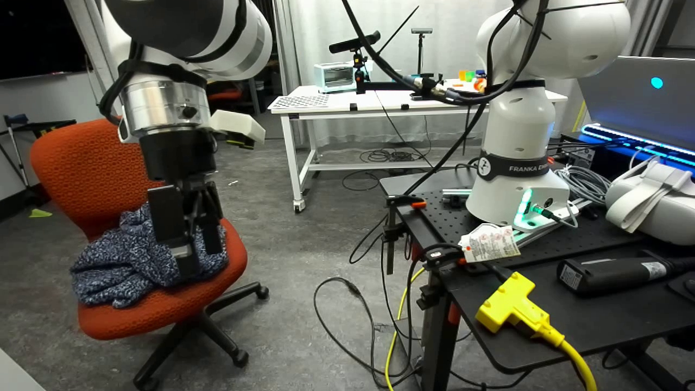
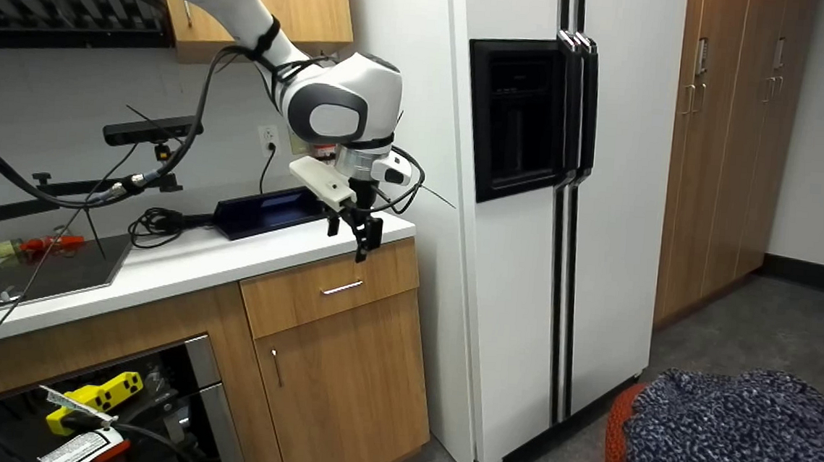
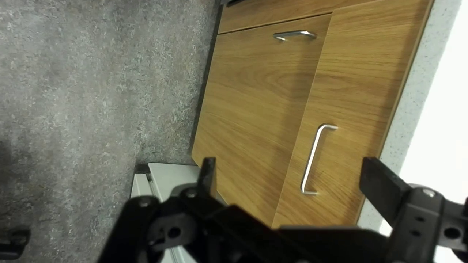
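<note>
My gripper stands open with nothing between its fingers. In the wrist view, the silver drawer handle shows in the gap between the fingertips but farther off, not touched. That handle sits on a wooden drawer front, which looks flush with the cabinet. Below the drawer is a cabinet door with its own silver handle. In an exterior view, the gripper points down, just above the drawer handle near the edge of the white counter.
A white fridge stands beside the cabinet. On the counter lie a dark blue tray and coiled cable. An orange chair holds a dark knitted cloth. Cables loop along the arm. A yellow power splitter lies on the black table.
</note>
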Tool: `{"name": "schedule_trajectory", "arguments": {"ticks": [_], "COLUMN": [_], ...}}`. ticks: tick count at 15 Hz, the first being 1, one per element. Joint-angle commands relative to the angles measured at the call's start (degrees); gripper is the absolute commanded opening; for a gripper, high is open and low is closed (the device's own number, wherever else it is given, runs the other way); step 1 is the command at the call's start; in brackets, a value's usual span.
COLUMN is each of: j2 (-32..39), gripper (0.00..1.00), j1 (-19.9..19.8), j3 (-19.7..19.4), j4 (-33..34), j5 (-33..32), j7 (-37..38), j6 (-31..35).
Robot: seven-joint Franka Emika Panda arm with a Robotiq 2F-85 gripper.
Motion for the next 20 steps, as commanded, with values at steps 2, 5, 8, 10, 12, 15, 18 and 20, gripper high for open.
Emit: {"name": "schedule_trajectory", "arguments": {"ticks": [2, 5, 8, 10, 12, 15, 18, 20], "j2": [2.4, 6.7, 10.9, 13.9, 16.7, 20.3, 22.6, 21.4], "gripper": [1.00, 1.00, 1.00, 1.00, 1.00, 1.00, 1.00, 1.00], "j1": [0.1, 0.3, -0.1, -0.5, -1.3, -2.4, -3.4, -2.2], "j3": [0.1, 0.2, 1.0, 1.7, 3.1, 5.4, 7.4, 6.5], "j4": [1.2, 3.5, 6.1, 8.4, 11.2, 14.9, 17.0, 14.8], "j5": [-1.3, -2.2, -1.7, -1.3, -0.2, 1.1, 0.9, -0.9], "j7": [1.4, 2.3, 2.7, 2.7, 2.1, 1.2, 0.3, 1.8], "j6": [1.5, 4.1, 5.9, 6.1, 5.2, 4.0, 2.7, 4.9]}}
